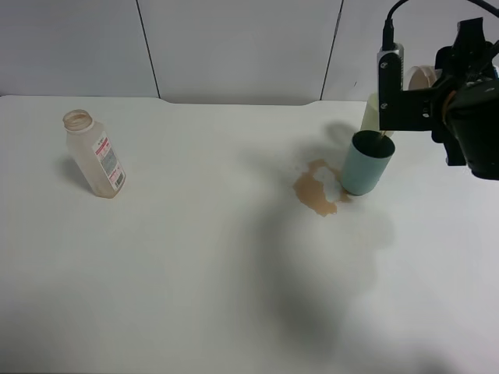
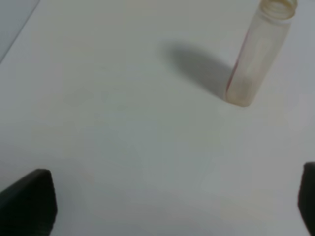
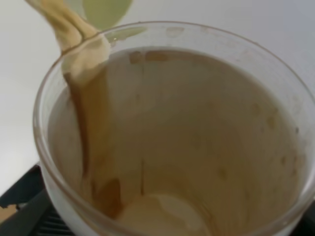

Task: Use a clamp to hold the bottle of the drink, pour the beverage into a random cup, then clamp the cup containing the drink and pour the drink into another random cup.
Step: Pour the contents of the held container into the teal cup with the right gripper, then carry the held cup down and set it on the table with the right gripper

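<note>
Tilting its mouth down toward the teal cup (image 1: 367, 162) just below and left, the drink cup (image 3: 172, 132) sits grasped in the right gripper (image 1: 425, 93), beverage (image 3: 83, 73) streaming over its rim.

yellow-green cup (image 1: 372, 114) mostly hidden, bottle (image 2: 258, 51) in clear view

White table (image 1: 195, 296), grey panelled wall (image 1: 234, 47)

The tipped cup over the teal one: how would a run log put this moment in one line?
step: second pour | right gripper: cup tipped, beverage streaming to teal cup | spill beside it | bottle: standing, far left | left gripper: idle
</note>
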Robot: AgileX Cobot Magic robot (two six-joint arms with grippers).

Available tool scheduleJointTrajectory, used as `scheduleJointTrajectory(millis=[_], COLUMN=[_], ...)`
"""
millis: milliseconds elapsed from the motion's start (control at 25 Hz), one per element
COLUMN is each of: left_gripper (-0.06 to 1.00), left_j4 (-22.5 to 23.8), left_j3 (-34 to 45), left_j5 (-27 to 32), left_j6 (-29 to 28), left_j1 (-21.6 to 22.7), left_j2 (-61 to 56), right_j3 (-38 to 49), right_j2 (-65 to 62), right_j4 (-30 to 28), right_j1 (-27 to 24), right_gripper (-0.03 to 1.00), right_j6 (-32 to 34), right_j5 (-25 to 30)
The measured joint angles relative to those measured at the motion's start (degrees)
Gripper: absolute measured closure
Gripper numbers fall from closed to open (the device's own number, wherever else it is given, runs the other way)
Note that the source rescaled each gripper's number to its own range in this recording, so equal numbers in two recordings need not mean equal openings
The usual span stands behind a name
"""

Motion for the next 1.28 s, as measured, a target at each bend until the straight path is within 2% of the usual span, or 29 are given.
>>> scheduleJointTrajectory(millis=[320,440,600,760,840,960,1120,1280], left_gripper=[-0.06,-0.06,-0.06,-0.06,-0.06,-0.06,-0.06,-0.06], left_j4=[0.0,0.0,0.0,0.0,0.0,0.0,0.0,0.0], left_j3=[0.0,0.0,0.0,0.0,0.0,0.0,0.0,0.0], left_j5=[0.0,0.0,0.0,0.0,0.0,0.0,0.0,0.0], left_j6=[0.0,0.0,0.0,0.0,0.0,0.0,0.0,0.0], left_j1=[0.0,0.0,0.0,0.0,0.0,0.0,0.0,0.0], left_j2=[0.0,0.0,0.0,0.0,0.0,0.0,0.0,0.0], right_j3=[0.0,0.0,-0.1,-0.4,-0.4,-0.4,-0.4,-2.7], right_j2=[0.0,0.0,0.0,0.0,0.0,-0.4,-3.8,-8.8], right_j4=[0.0,0.0,0.3,3.2,4.5,6.3,7.7,10.7], right_j1=[0.0,0.0,0.0,0.0,0.0,0.0,0.0,0.0], right_gripper=[0.97,0.97,0.97,0.97,0.97,0.97,0.97,0.97], right_j6=[-4.4,-1.3,13.7,32.8,42.0,52.3,59.4,61.8], right_j5=[0.0,0.0,-0.8,-2.8,-4.3,-7.9,-17.7,-26.0])
